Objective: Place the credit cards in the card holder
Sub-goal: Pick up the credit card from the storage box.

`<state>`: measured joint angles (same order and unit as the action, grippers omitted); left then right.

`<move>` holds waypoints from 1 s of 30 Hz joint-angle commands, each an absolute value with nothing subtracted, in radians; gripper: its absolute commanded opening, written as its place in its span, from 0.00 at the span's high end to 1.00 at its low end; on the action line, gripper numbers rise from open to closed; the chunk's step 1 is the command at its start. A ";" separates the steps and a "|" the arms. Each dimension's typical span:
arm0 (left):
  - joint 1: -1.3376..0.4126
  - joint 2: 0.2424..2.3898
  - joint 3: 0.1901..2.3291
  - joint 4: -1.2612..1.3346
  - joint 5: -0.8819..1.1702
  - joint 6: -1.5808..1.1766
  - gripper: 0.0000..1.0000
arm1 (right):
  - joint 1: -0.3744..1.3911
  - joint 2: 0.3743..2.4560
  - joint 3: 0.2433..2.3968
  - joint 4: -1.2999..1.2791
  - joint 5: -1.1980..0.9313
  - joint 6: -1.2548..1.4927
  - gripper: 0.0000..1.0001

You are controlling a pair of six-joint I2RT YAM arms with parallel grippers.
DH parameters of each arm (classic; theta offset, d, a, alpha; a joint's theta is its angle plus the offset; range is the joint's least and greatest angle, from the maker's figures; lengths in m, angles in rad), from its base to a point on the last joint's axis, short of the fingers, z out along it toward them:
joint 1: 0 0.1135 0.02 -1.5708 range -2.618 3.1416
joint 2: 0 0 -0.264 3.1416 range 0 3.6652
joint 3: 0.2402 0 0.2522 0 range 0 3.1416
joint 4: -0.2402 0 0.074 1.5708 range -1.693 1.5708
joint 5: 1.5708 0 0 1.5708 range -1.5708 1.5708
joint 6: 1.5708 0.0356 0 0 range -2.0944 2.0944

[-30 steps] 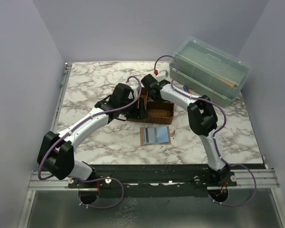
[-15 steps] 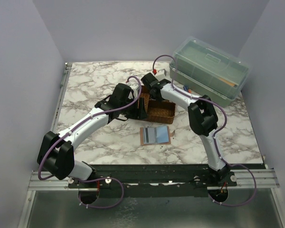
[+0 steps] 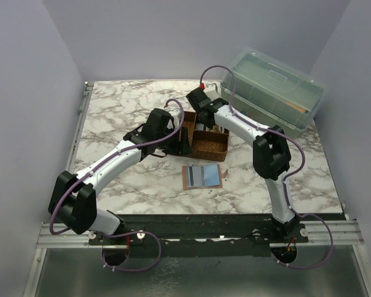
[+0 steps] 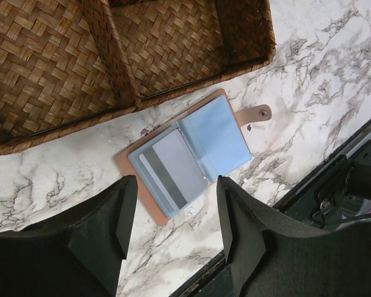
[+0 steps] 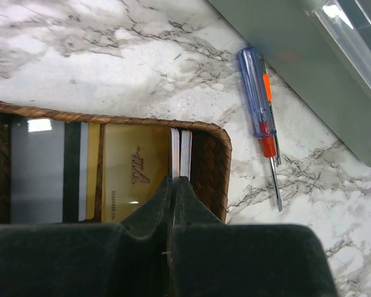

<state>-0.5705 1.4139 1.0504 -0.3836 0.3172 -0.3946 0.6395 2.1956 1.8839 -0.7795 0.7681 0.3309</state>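
Tan card holder lies six o'clock of right gripper, which is shut and empty above upright credit cards; left gripper gapes empty.

Our left claw over the open card holder

We see the jaws wide apart above the marble bench. The holder lies open just beside the woven tray, with a grey striped card in its left pocket.

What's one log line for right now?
left end effector: open, near open card holder | right end effector: shut and empty, above upright credit cards in woven tray
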 commanded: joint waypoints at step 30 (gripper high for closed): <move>-0.366 1.671 1.163 0.234 0.808 -1.076 0.37 | 0.310 1.745 1.335 -0.030 -0.259 0.508 1.00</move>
